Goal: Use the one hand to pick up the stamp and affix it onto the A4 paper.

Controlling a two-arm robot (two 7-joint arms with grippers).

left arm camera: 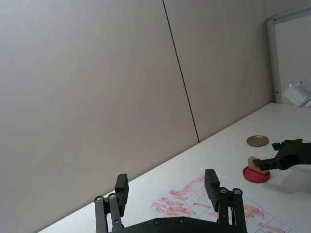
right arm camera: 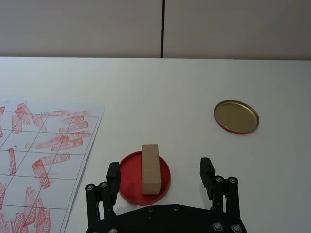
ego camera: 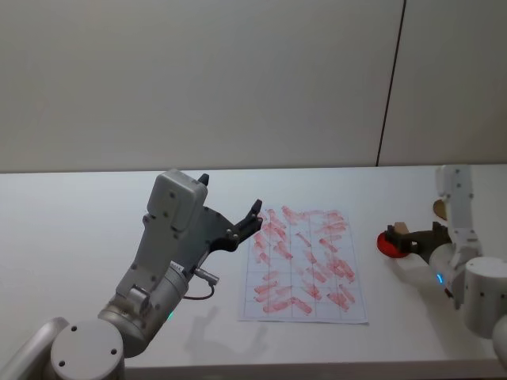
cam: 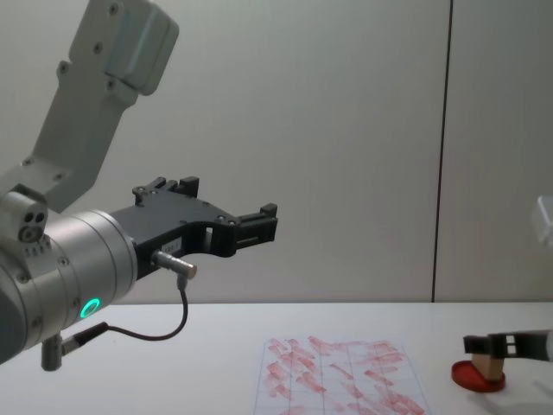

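The stamp (right arm camera: 151, 167), a small tan wooden block, stands on the round red ink pad (right arm camera: 129, 182). My right gripper (right arm camera: 160, 171) is open, one finger on each side of the stamp with gaps between. From the head, that gripper (ego camera: 408, 241) sits at the stamp (ego camera: 402, 229), right of the A4 paper (ego camera: 305, 265). The paper lies flat and is covered with red marks. My left gripper (ego camera: 230, 196) hangs open and empty above the table, by the paper's left edge. Seen from the chest, the stamp (cam: 492, 367) is low on the right.
A brass-coloured disc (right arm camera: 236, 116) lies on the white table (ego camera: 95, 237) just beyond the ink pad. A grey wall stands behind the table. The raised left arm (cam: 69, 259) looms large in the chest view.
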